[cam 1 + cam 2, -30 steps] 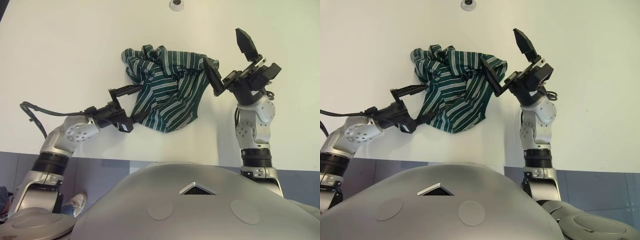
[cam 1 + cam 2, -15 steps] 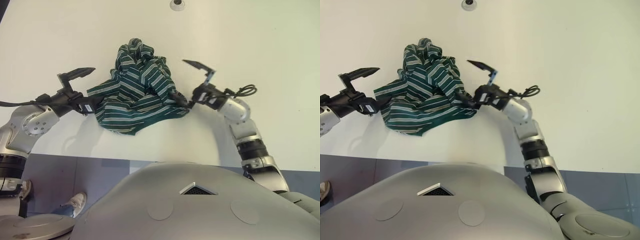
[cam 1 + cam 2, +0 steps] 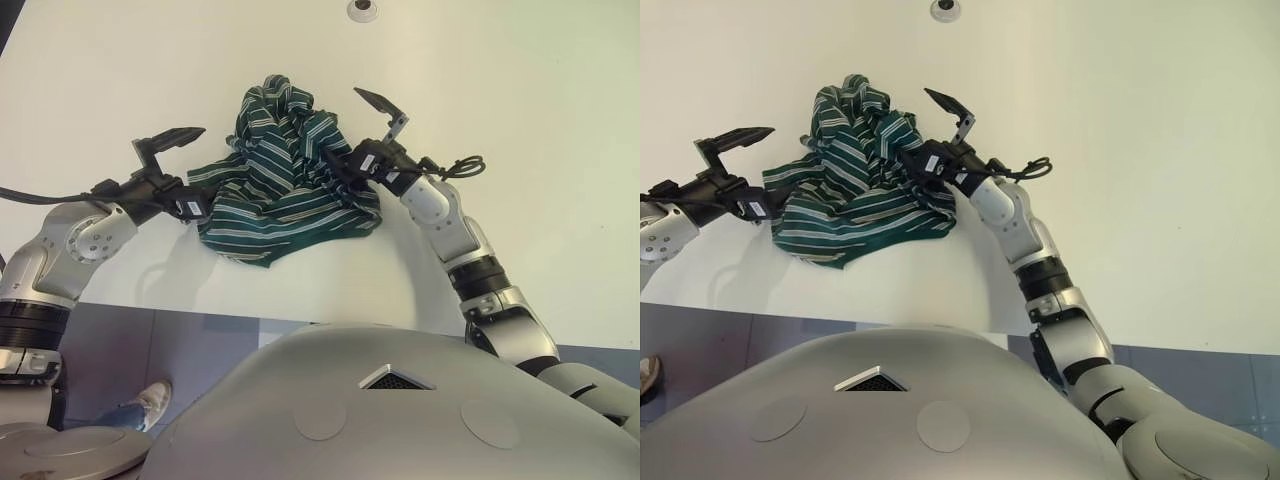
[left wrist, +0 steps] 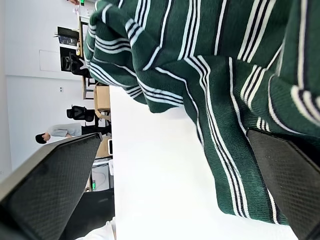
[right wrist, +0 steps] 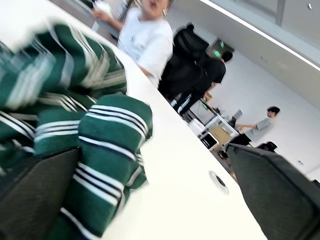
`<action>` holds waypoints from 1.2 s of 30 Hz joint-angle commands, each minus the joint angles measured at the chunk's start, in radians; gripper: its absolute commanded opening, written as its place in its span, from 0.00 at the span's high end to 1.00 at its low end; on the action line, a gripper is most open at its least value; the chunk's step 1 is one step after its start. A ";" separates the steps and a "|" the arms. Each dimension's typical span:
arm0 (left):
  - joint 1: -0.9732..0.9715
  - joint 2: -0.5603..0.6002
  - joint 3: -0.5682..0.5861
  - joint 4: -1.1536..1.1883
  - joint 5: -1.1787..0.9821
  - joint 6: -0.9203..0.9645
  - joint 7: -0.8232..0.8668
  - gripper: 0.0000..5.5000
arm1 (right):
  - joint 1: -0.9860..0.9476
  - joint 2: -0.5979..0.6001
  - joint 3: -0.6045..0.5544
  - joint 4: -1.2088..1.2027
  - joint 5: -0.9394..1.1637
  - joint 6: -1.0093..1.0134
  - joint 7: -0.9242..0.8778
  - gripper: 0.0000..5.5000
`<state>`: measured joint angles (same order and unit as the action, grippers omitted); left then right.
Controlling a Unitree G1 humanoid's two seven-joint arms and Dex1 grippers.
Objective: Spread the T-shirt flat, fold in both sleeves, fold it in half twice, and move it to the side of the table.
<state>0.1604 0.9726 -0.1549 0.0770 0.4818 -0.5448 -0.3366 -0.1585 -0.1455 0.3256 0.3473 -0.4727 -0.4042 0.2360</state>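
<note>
— on the near half of the white table (image 3: 520, 110), what is lying there?
— the t-shirt (image 3: 285, 195), dark green with thin white stripes, is lying in a crumpled heap and bunching up into a peak on its far side. it is sitting between the two grippers, nowhere near flat.
— how is the left gripper (image 3: 193, 170) standing?
— its jaws are gaping wide. one finger is pointing up clear of the cloth; the other is lying low at the heap's left edge, touching the fabric. nothing is being pinched.
— and the right gripper (image 3: 343, 128)?
— likewise spread apart. the upper finger is sticking up above the heap. the lower one is pressing into the folds on the right side, lying over the cloth in the right wrist view. it is gripping nothing.
— what is the surface showing?
— plain matte white, running past the shirt on all sides. a round cable port (image 3: 361, 10) is sitting farther out in the top, well apart from the shirt. the near edge is running close to the heap, and grey-blue floor (image 3: 210, 335) is showing below it.
— and the room?
— white walls (image 4: 25, 90), wooden desks (image 4: 101, 97) and black chairs (image 4: 80, 112) are showing beyond the table in the left wrist view. a bright strip (image 5: 260, 32) is running overhead in the right wrist view.
</note>
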 commanded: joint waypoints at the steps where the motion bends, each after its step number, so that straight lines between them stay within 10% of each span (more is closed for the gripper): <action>1: 0.094 -0.016 -0.105 -0.012 0.059 0.047 -0.116 0.02 | -0.044 -0.010 -0.008 0.082 -0.031 0.074 -0.073 0.02; 9: 0.113 -0.004 -0.098 -0.109 0.036 0.119 -0.157 0.02 | -0.114 -0.156 -0.125 0.284 0.012 0.127 -0.226 0.02; 36: -0.086 -0.055 -0.046 0.096 0.095 0.092 0.081 0.02 | 0.066 -0.377 -0.417 0.089 0.468 0.127 0.141 0.02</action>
<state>0.0608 0.9670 -0.1861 0.1400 0.5921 -0.4187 -0.2756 -0.0875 -0.5161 -0.0814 0.4426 -0.0224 -0.2774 0.3625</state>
